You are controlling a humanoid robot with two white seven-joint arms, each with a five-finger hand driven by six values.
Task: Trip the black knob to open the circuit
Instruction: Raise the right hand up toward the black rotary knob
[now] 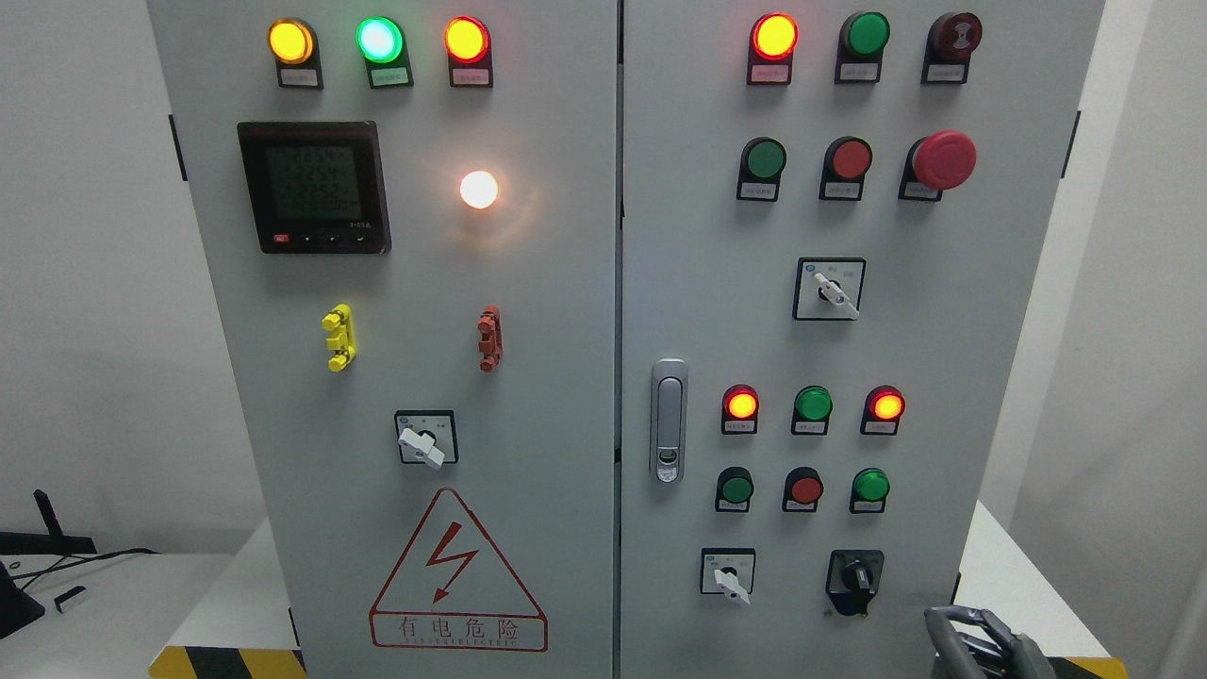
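The black knob [856, 576] sits low on the right door of the grey electrical cabinet [566, 283], its handle pointing up and slightly left. My right hand [981, 643] shows at the bottom right corner, below and to the right of the knob and apart from it. Only grey finger segments of that hand are in the picture, holding nothing, and their pose is unclear. My left arm is out of view.
White rotary switches [731, 577] [830, 290] [424, 440], a door latch [669, 420], a red mushroom stop button [943, 159], lit lamps and push buttons cover the doors. A meter [313, 187] and a warning triangle [457, 575] are on the left door.
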